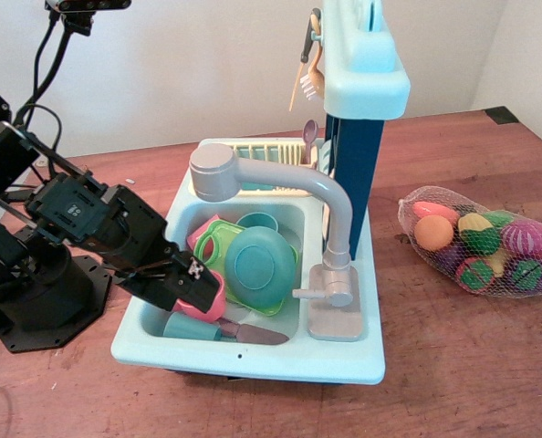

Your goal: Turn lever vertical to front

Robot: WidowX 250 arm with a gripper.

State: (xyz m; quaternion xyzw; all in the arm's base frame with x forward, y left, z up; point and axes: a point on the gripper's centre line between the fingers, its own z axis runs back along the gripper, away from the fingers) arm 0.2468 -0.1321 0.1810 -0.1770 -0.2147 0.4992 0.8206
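The grey toy faucet [337, 274] stands at the right side of the light blue sink [253, 358]. Its long curved spout [280, 178] reaches to the back left. The lever [306, 294], a short thin grey rod, sticks out from the faucet's base and points left, lying about level over the basin. My gripper [201, 281] hangs over the sink's left edge, well to the left of the lever and apart from it. Its black fingers merge into one dark block, so the jaws cannot be read. It holds nothing that I can see.
The basin holds a teal plate [260, 265], a green tray [218, 239], a pink cup [213, 306] partly behind my gripper, a teal cup [191, 327] and a knife [253, 335]. A dish rack [262, 151] and blue tower [355, 164] stand behind. A mesh bag of toy food [481, 242] lies right.
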